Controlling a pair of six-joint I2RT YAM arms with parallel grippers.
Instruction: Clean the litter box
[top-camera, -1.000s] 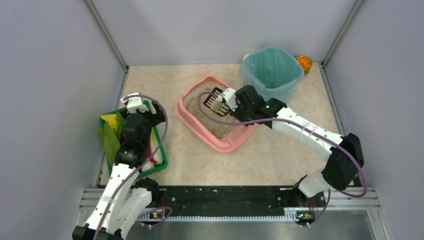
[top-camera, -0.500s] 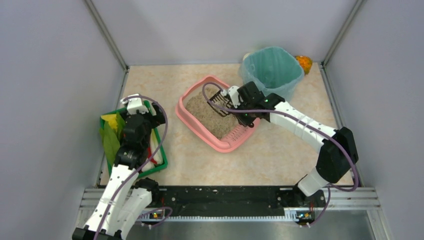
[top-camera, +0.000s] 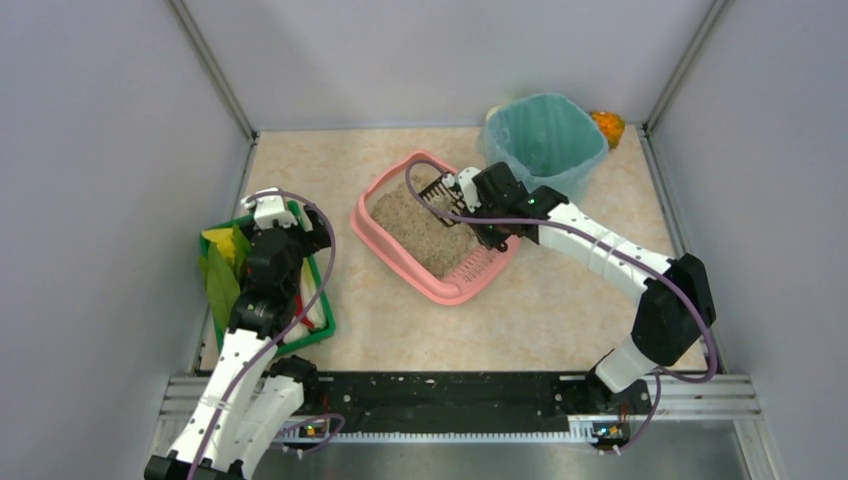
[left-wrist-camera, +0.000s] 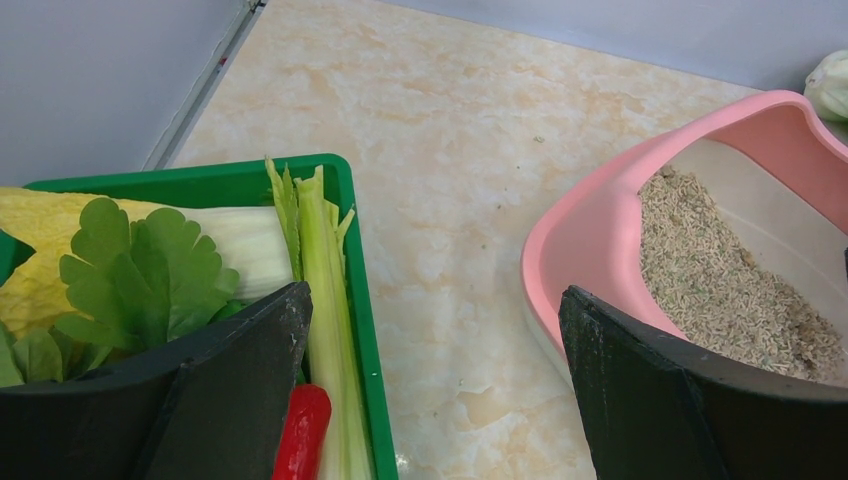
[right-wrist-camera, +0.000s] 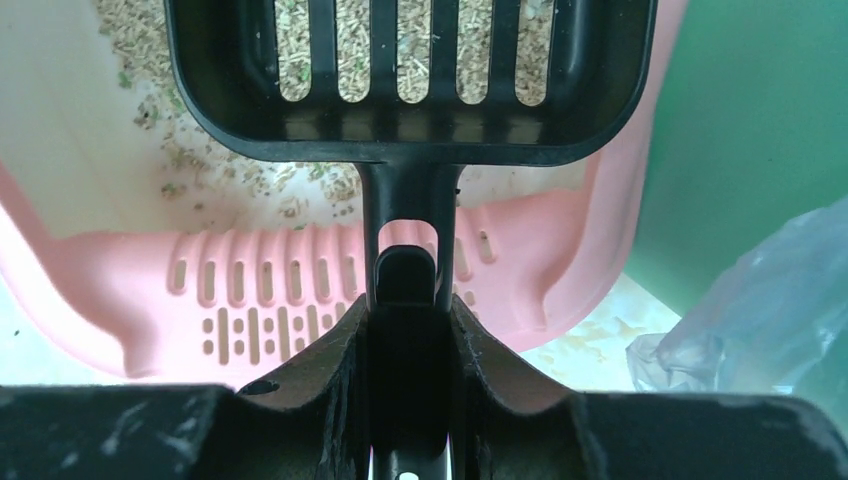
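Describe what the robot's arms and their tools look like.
The left arm and right arm are white shells with black joints; a purple cable loops along each. A green light glows by the right wrist. The left tool and right tool each have two flat black wedge fingers.

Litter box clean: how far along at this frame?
Done: the right gripper is shut on the black scoop. In hand: the scoop hangs over the litter box, its slots showing nothing caught. To do: sifting the litter and, likely, tipping waste into the teal bin. The left gripper is open, empty.
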